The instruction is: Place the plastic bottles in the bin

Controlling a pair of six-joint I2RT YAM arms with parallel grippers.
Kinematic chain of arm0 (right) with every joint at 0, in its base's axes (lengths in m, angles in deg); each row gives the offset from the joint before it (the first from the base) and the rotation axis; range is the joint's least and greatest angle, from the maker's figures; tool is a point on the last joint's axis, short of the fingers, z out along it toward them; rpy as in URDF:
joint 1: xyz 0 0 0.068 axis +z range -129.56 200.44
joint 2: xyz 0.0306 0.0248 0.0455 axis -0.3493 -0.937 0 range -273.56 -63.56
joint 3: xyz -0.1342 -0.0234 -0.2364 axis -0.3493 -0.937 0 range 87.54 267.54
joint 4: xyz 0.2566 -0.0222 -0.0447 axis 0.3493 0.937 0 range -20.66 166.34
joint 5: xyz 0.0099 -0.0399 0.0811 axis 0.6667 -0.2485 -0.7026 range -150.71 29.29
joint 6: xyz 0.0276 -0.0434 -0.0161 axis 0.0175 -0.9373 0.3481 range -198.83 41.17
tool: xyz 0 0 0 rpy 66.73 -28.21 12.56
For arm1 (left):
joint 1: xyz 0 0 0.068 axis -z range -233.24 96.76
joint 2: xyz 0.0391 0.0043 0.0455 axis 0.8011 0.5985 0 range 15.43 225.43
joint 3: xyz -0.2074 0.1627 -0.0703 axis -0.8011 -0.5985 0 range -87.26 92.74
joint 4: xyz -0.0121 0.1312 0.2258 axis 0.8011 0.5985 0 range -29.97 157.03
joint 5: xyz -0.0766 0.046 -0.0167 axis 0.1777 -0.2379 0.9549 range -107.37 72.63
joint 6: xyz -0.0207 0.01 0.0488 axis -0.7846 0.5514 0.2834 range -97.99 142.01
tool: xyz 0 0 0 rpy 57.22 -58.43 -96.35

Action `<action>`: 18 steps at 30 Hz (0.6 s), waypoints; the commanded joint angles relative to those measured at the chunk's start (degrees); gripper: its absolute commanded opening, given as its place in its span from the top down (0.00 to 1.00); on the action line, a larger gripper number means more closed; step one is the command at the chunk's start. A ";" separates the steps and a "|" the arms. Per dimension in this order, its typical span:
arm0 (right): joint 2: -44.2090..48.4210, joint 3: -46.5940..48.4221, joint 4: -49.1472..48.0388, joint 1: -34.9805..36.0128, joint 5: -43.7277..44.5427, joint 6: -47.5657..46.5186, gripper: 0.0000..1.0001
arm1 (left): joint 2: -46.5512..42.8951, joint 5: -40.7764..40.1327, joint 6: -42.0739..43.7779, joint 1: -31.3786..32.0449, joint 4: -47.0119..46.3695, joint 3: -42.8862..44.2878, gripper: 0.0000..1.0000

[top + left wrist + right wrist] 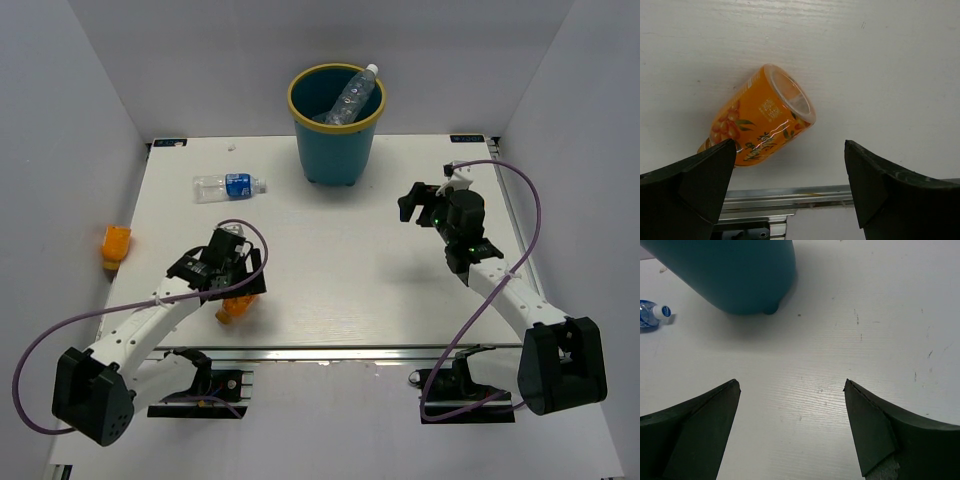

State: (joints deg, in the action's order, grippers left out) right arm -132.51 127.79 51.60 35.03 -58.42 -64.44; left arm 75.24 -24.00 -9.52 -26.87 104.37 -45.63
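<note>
L fingers (690, 190) spread, orange bottle (760, 120) on its side just beyond tips; R fingers (685, 440) spread, empty.

A white table (350, 290) with faint wood grain — plain grey walls (200, 60) close it in on three sides.

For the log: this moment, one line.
left end effector open over orange bottle | right end effector open, empty | clear bottle in bin

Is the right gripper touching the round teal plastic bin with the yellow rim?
Apart. The right wrist view shows bare white table between the open right gripper and the teal bin.
</note>
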 commanded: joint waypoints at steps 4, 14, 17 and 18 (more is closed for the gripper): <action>0.83 2.82 -0.11 -0.35 1.32 -0.77 0.11 | 3.99 1.89 2.70 0.26 1.01 0.65 0.02; 2.33 1.94 -0.72 -0.35 3.25 -0.68 0.11 | 11.90 1.97 3.40 0.26 1.37 1.62 0.02; 1.98 2.02 -0.72 -0.35 3.34 -0.86 0.11 | 13.14 4.43 4.19 0.35 -0.12 2.05 0.11; 1.80 2.11 -0.55 -0.35 3.43 -0.86 0.11 | 13.31 4.44 4.28 0.35 -0.13 3.19 0.16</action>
State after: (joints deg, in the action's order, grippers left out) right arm -131.61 128.05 52.87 35.01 -56.15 -64.51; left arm 88.45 -21.67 -6.46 -26.87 105.90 -45.37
